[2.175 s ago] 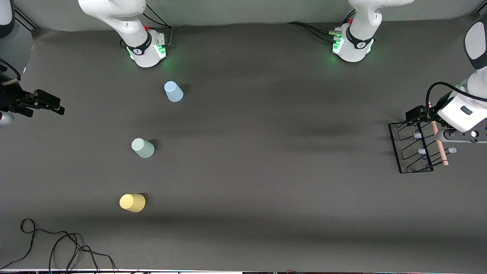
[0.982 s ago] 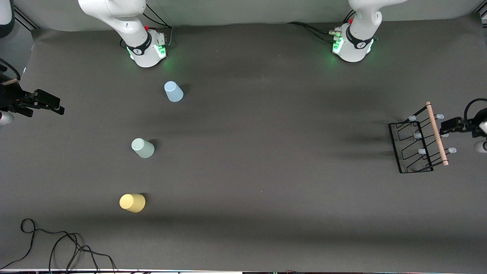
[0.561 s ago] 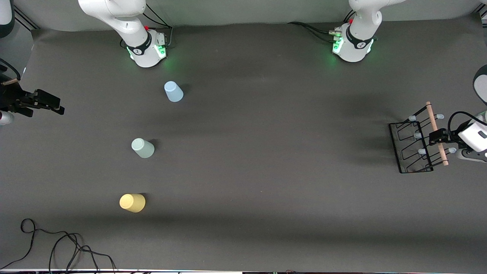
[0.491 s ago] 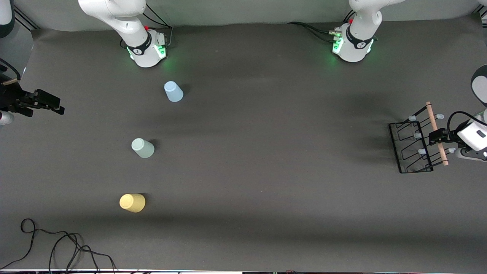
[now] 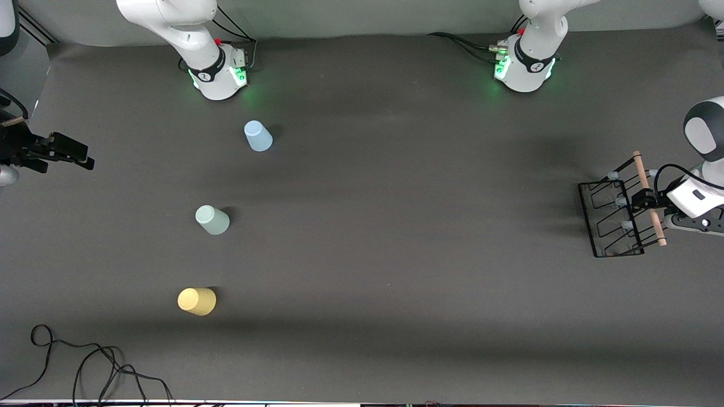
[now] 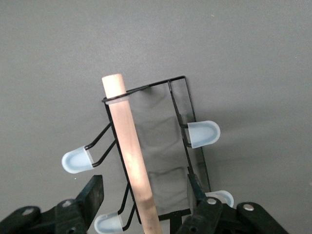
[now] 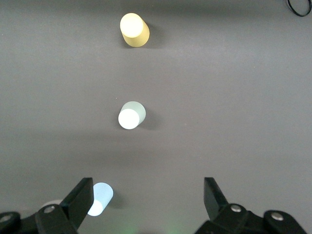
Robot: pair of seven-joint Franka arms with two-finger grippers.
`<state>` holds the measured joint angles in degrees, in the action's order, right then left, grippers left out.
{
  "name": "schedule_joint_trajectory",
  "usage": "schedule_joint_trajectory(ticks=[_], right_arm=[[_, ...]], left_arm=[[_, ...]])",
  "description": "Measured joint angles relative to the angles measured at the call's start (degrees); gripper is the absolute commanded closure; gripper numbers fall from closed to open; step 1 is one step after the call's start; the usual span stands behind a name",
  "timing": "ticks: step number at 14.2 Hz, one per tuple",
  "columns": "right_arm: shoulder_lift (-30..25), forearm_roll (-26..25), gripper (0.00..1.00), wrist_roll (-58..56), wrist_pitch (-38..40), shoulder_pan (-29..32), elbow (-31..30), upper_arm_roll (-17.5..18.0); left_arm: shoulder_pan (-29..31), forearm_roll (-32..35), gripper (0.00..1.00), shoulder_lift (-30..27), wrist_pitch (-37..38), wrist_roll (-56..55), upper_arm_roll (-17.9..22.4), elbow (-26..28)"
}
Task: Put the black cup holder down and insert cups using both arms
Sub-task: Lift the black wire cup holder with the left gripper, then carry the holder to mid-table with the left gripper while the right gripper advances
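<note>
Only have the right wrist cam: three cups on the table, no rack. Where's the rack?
Observer: The rack stands at the left arm's end of the table, nothing on it.
Operator: Is the left gripper on it?
Observer: The left gripper straddles the wooden handle, one finger on each side with gaps showing; not clamped.
Operator: And where does my right gripper sit?
Observer: The right gripper waits open over the table edge at the right arm's end.
</note>
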<state>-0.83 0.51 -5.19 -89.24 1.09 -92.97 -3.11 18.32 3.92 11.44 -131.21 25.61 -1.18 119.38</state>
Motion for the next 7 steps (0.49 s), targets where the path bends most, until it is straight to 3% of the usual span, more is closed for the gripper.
schedule_joint_trajectory(ticks=[7], right_arm=[[0.0, 0.0, 0.0, 0.0, 0.1, 0.0, 0.0, 0.0]], left_arm=[[0.0, -1.9, 1.0, -0.1, 0.1, 0.2, -0.2, 0.0]])
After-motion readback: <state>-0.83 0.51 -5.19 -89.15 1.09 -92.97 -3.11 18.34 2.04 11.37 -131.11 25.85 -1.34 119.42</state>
